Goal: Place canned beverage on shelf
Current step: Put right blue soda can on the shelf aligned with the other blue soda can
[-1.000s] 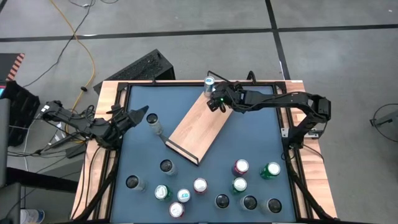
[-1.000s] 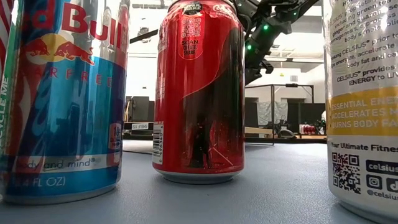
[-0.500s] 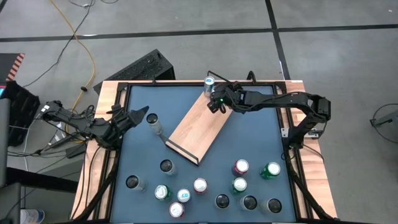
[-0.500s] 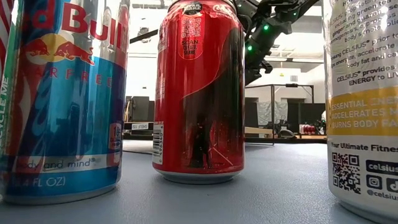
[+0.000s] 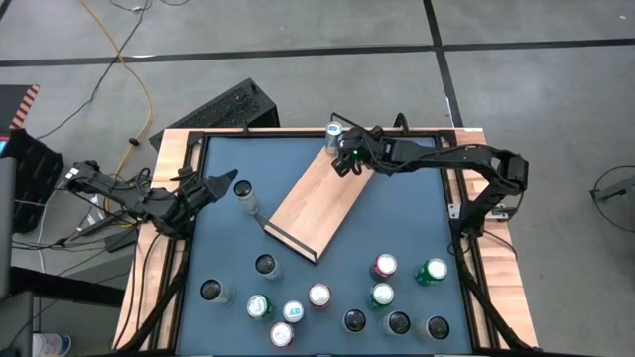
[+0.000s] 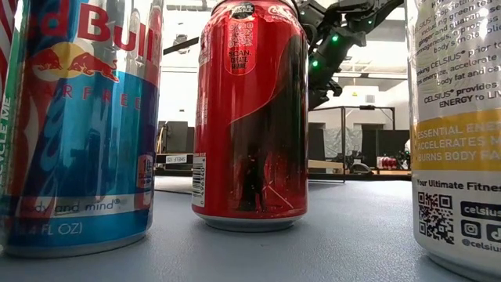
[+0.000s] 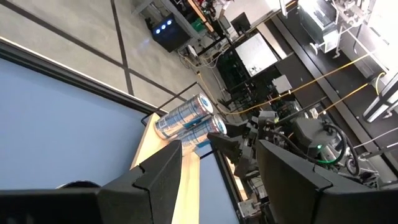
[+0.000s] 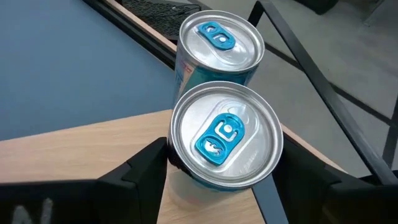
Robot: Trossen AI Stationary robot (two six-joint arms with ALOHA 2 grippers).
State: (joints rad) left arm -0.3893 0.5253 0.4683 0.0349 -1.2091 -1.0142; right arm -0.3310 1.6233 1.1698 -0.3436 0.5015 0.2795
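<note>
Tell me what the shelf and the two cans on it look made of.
Shelf: light wood, matte, visible grain, with a black wire rail, probably metal. Near can and far can: likely aluminium, shiny silver lids reflecting light, blue pull tabs.

You see the Red Bull can [image 6: 78, 125] and the Celsius can [image 6: 458, 125] cropped by the low view's edges, while the red can [image 6: 252, 113] hides much of the table behind it. From overhead, the right arm covers the nearer blue-tabbed can [image 8: 225, 140] on the shelf [image 5: 316, 203].
</note>
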